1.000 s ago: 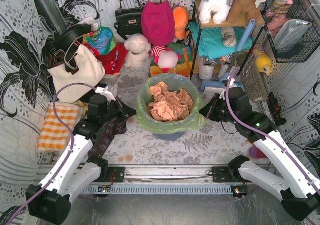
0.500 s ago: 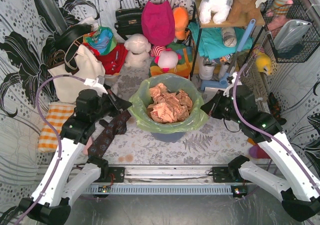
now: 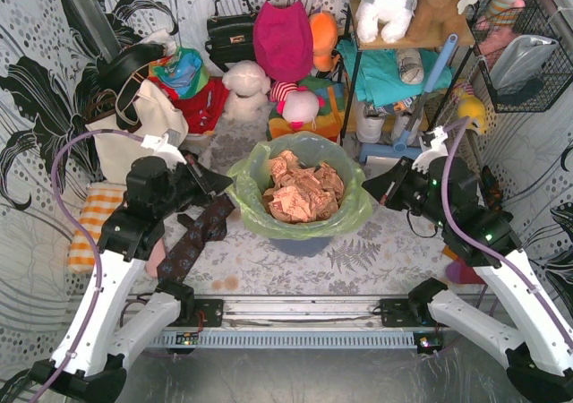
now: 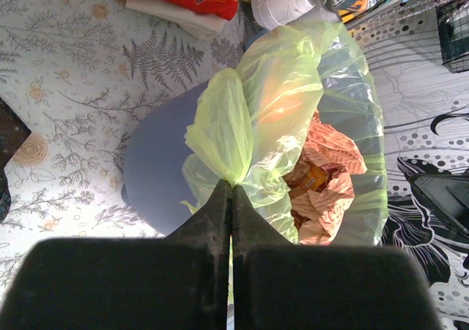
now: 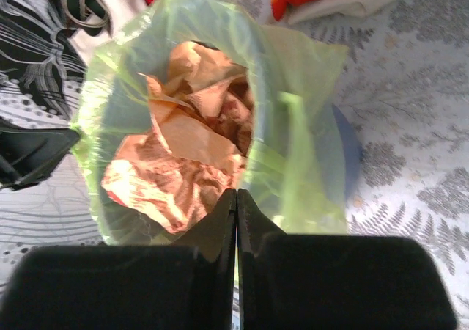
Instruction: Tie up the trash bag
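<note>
Two grippers are at the trash bag on opposite sides, with only the left one clamping it, so the bag is sitting directly between them. The left gripper is meeting the bag's rim on its own side. In the left wrist view, the left gripper is showing both fingers pressed flat together, with a gathered fold of lime-green film pinched at the tips and bunching up just ahead of them. The right gripper is sitting empty at the opposite rim. In the right wrist view, the right gripper is also showing its fingers pressed tight, with the thin film hanging loose beyond the tips and the bag mouth gaping open straight ahead. Crumpled orange-brown paper is filling the bag, lying just beyond both sets of tips and showing through the plastic. The bag is lining a blue-grey round bin, whose wall is sitting below and beside the left gripper's tips, with green film draping over its rim. A dark patterned cloth is lying under the left arm, behind the left gripper. A cream tote bag is standing well off to that gripper's outer side, on the fern-print table cover.
</note>
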Robot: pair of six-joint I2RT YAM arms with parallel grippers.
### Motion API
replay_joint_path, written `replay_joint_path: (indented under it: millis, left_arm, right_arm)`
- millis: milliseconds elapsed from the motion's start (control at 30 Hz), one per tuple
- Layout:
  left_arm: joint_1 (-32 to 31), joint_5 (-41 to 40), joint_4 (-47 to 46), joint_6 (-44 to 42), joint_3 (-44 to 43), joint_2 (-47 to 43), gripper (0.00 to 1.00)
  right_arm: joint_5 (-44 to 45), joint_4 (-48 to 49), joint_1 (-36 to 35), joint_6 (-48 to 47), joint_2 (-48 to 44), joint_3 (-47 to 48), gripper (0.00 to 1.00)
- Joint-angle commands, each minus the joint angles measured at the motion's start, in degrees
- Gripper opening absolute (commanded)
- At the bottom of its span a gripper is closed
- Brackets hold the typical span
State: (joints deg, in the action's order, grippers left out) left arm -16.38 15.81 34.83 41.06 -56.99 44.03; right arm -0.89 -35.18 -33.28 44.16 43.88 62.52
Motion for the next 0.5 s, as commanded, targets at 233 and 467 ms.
replay_joint_path:
  millis: [233, 467]
  left_arm:
    - [0.2, 0.0, -4.9, -1.3, -0.2, 2.8, 0.0]
    - [0.2, 1.6, -6.4, -1.0, 1.3, 3.7, 0.0]
  right_arm:
    - [-4.8, 14.5, 0.2, 2.4, 1.1, -2.1, 0.0]
    - [7.8, -6.2, 0.2, -0.8, 2.4, 3.7, 0.11]
